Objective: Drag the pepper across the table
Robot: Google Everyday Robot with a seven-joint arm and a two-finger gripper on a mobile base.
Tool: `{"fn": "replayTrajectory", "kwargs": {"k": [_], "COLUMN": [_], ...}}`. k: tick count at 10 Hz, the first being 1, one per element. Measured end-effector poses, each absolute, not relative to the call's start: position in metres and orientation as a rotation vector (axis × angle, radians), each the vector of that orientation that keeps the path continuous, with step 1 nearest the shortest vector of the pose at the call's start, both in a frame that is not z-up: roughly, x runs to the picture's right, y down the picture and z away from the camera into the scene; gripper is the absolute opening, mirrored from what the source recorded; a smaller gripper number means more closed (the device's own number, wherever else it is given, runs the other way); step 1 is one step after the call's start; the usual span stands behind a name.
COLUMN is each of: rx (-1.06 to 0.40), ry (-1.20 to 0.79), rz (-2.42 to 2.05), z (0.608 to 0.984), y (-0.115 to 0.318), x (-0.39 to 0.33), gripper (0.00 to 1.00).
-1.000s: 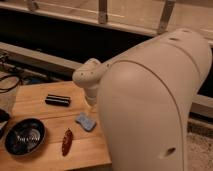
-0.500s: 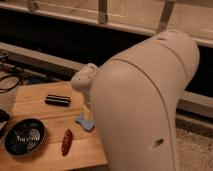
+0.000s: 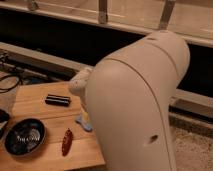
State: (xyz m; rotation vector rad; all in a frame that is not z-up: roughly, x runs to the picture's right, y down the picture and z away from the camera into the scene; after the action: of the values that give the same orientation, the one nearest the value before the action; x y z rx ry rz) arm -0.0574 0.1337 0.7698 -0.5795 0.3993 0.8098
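Locate the gripper (image 3: 84, 110) at the end of the pale wrist, low over the middle of the surface (image 3: 35, 97) and largely masked by the large arm housing (image 3: 140, 100) in the foreground. You cannot tell from this view whether the gripper is released or clenched; treat it as undetermined, and note that nothing shows it holding anything. Directly below the gripper lies a blue piece (image 3: 84, 123), which appears to be at or just beside its tip. The pepper (image 3: 67, 141) lies free on the surface, down and to the picture's left of the gripper, nearer the front edge, and just beside the blue piece but apart from it. Its long axis runs roughly from front to back, tilted only a little. The coming move turns on this offset: you would likely need to bring the gripper forward and toward the picture's left to meet the pepper, taking care not to carry the blue piece along. Farther out, a black bar (image 3: 57, 100) lies toward the back of the surface, and a dark bowl (image 3: 25, 137) sits on the pepper's far side from the gripper.
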Motion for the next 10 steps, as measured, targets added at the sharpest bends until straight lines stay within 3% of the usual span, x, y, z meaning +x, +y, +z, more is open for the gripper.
{"fn": "replayTrajectory", "kwargs": {"k": [6,10], "rx": [-0.526,-0.699], "ry": [0.133,-0.020], "rz": [0.715,0.728], "z": [0.732,0.725], "y": [0.083,0.105], "x": [-0.151,-0.162], "gripper": [0.80,0.80]}}
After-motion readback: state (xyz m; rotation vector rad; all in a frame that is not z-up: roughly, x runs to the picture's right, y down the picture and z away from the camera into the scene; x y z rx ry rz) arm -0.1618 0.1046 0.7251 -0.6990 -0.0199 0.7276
